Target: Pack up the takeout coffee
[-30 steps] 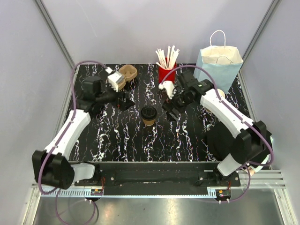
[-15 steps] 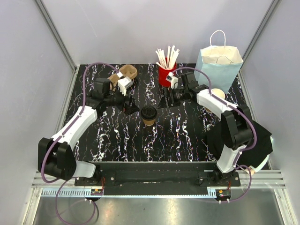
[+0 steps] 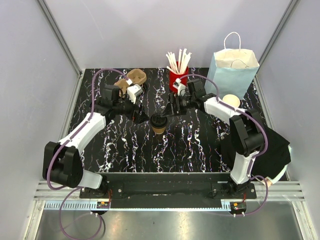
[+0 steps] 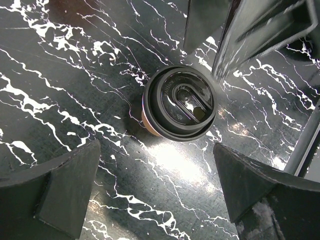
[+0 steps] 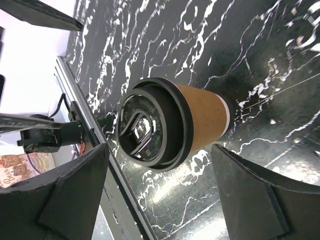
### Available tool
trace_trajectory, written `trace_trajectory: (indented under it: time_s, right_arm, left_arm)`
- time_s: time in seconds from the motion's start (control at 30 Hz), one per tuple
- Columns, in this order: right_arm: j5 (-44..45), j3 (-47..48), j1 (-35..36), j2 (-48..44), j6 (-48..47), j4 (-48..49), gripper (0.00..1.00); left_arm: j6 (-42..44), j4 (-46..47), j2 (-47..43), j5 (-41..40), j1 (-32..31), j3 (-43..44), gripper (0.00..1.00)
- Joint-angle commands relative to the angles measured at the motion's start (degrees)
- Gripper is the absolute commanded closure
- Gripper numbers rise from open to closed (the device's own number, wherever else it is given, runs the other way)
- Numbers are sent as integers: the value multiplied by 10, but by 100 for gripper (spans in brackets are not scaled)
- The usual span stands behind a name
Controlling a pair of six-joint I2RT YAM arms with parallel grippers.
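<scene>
Over on the left of the top view, the left gripper (image 3: 139,111) hangs with its jaws spread wide and nothing in them, just up and left of the takeout coffee (image 3: 159,122). The cup stands upright at mid-frame on the black marble table (image 3: 200,145), black lid on. Just to its upper right sits the right gripper (image 3: 171,107), jaws wide too, empty. Its wrist view shows a finger (image 5: 65,195) on either side, the cup ahead of them and untouched. Whether the tips have reached the cup wall is hard to judge from here.

This looks like the right arm's grasp. It should close gently on the paper wall below the lid, not on the lid. The cup must stay upright on the way past the red cup (image 3: 177,77) to the blue bag (image 3: 233,70) at upper right.
</scene>
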Motion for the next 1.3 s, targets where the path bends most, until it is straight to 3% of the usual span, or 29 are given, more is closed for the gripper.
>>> trace_trajectory:
  time_s: [0.0,0.63,1.0,1.27]
  right_arm:
    - [14,8,18,15,8,24,12]
    - [28,13,36,50,8,25,22]
    - [28,15,37,63,11,25,42]
    - [28,15,37,63,2,25,44]
  left_arm:
    - [0,36,5,18,-1,-2,1]
    - [-11,49,25,16,-8,-17,1]
    - [-12,50,38,11,-17,-20,1]
    - [-13,41,59,35,-15,-16,1]
